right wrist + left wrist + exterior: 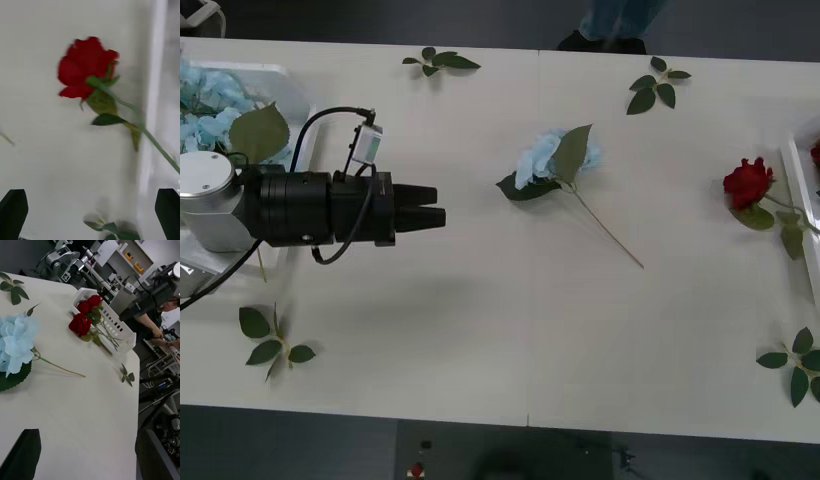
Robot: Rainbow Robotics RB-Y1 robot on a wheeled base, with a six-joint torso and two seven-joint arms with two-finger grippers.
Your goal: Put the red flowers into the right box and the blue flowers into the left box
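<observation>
I have the left gripper (442, 218) stretched level over the table (480, 340) from the left box (290, 90); on its wrist camera the two fingers sit at opposite corners, spread wide, holding nothing. The right gripper (90, 213) is likewise spread, empty, above a red flower (84, 69) whose stem crosses the right box (152, 93) rim. One blue flower (545, 160) lies mid-table, others in the left box. Leaf sprigs (270, 340) lie scattered around.

Left hand (442, 217) hovering; blue flower (548, 160) mid-table; red rose (747, 182) against right box (800, 190).
</observation>
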